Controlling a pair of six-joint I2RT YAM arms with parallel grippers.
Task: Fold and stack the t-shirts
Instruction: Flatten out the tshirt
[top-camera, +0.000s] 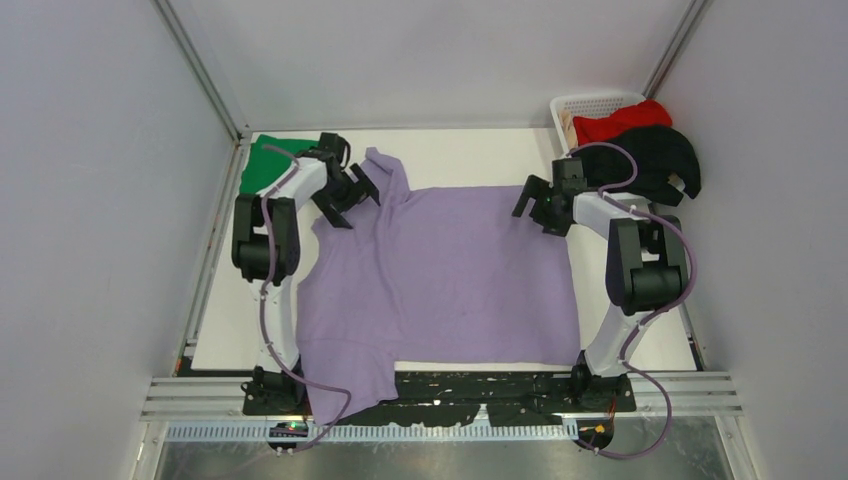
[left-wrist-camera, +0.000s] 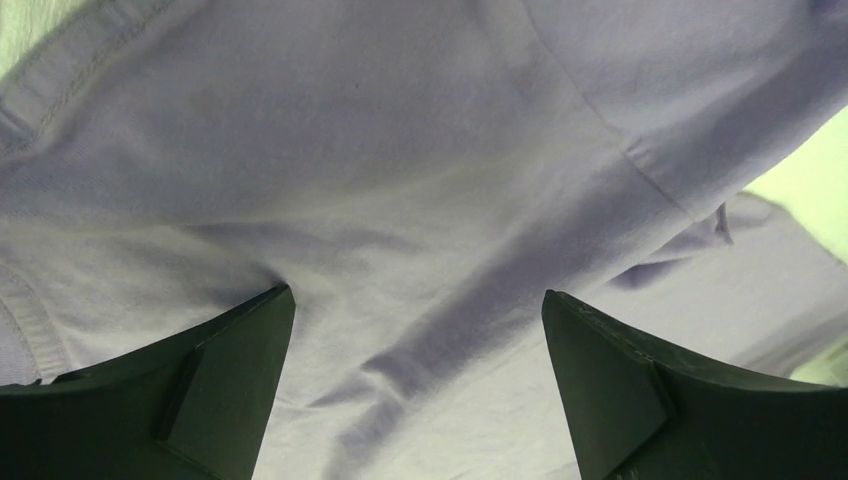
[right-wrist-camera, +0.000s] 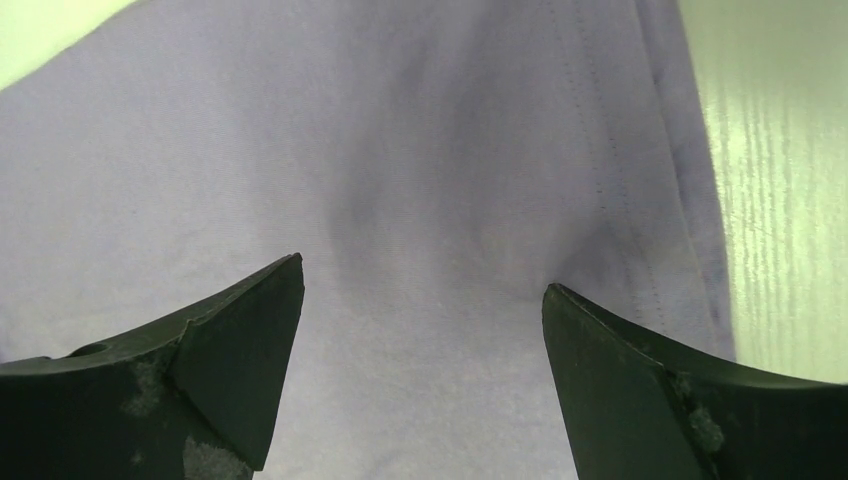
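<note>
Top external shows the lavender shirt (top-camera: 440, 280) spread flat on the table (top-camera: 470, 155), one sleeve over the near edge, the left gripper (top-camera: 352, 203) wide open and empty over its far-left shoulder, the right gripper (top-camera: 537, 210) likewise over its far-right corner, the green shirt (top-camera: 265, 165) far left, and the red shirt (top-camera: 620, 122) and black shirt (top-camera: 655, 160) at the basket (top-camera: 590, 102).

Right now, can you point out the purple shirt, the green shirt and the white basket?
purple shirt (top-camera: 450, 270): top view, middle of its body.
green shirt (top-camera: 262, 168): top view, its folded surface.
white basket (top-camera: 590, 104): top view, its far wall.
</note>
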